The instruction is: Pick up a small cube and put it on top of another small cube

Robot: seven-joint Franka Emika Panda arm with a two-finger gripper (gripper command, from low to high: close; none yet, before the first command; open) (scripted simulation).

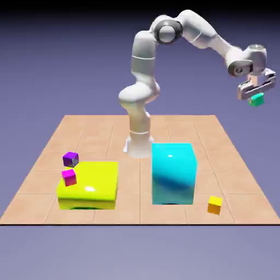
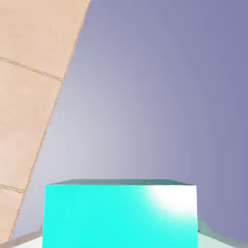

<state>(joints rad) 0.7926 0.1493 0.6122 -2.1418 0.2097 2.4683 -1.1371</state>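
Teal-green and tiny, the small cube (image 1: 256, 100) is hanging high in the air at the exterior view's right, pinched between the jaws of the gripper (image 1: 255, 95), which are pressing against its two sides. The white arm (image 1: 143, 60) is rising from its base near the table's middle, bending at a grey joint near the top of the picture and stretching out past the table's right edge, so that the cube is sitting above the blue-violet backdrop and not above the tiles. In the hand view the same cube (image 2: 121, 215) is filling the lower middle of the picture, its face bright cyan with a white glare at its right, and the gripper's (image 2: 121, 242) fingers are showing only as pale slivers at the bottom corners (image 2: 213, 238). Behind the cube, the edge of the tan tiled table (image 2: 29, 97) is running along the left of that view, with plain backdrop over the rest.

On the table (image 1: 87, 131), the big cyan block (image 1: 174, 174) is standing near the middle. The low yellow block (image 1: 90, 185) is lying toward the exterior view's left, with the magenta cube (image 1: 69, 176) at its left upper corner and the purple cube (image 1: 70, 159) just beside and behind the magenta one. The small orange-yellow cube (image 1: 215, 205) is resting near the front edge, to the right of the cyan block.
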